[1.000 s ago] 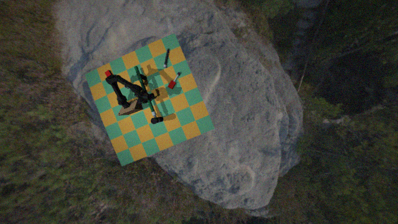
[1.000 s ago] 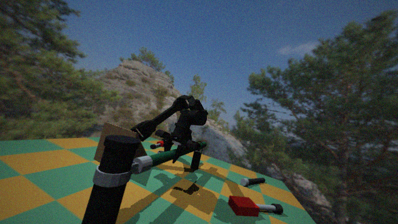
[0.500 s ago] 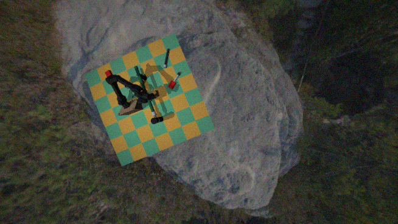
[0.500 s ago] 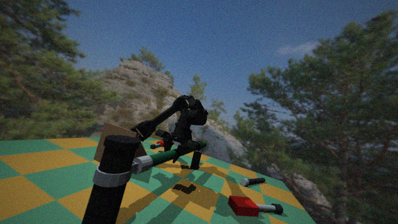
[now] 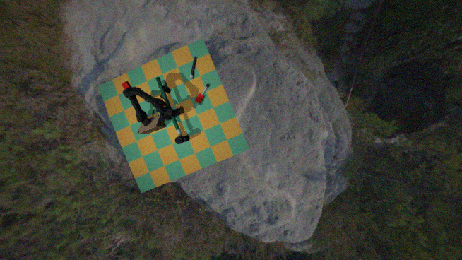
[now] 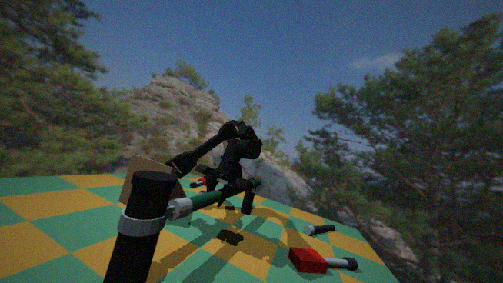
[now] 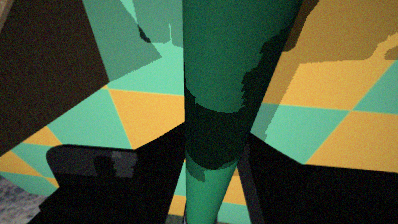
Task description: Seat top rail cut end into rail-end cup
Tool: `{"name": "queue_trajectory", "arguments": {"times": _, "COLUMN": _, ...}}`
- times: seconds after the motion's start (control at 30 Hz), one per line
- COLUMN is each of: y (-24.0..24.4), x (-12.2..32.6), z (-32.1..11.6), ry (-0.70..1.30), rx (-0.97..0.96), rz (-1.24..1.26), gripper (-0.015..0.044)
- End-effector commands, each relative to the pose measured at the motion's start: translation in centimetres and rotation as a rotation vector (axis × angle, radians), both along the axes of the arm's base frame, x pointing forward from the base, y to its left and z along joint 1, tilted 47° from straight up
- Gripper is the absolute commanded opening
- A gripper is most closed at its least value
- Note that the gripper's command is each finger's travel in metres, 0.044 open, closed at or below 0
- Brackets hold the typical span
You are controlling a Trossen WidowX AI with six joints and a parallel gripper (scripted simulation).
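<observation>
The green rail runs from the loop cap on the small post to the grey rail-end cup. In the exterior view its near end meets or enters the cup's mouth; the depth inside is hidden. The cup hangs on the grey brace band, which sits around the big black post, a little below its cap. My gripper is shut on the rail between the loop cap and the cup, one finger on each side.
A tan panel stands beside the arm base. A red block with a grey rod and a black rod with a pale end lie on the checkered mat. Another red piece lies at the far side.
</observation>
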State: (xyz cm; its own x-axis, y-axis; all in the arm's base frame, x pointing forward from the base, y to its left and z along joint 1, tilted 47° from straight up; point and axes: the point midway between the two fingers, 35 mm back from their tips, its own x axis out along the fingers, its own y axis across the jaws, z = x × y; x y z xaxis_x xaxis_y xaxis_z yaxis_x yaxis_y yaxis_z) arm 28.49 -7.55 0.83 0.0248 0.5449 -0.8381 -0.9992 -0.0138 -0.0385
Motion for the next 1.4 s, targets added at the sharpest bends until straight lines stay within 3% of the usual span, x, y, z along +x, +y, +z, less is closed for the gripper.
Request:
{"name": "queue_trajectory", "arguments": {"times": 0.0, "y": -0.7, "x": 0.0, "z": -0.1, "ry": -0.006, "rx": -0.011, "rz": -0.003, "gripper": 0.0000}}
{"name": "queue_trajectory", "arguments": {"times": 1.37, "y": -2.7, "x": 0.2, "z": -1.7, "ry": -0.006, "rx": -0.013, "rz": -0.003, "gripper": 0.0000}}
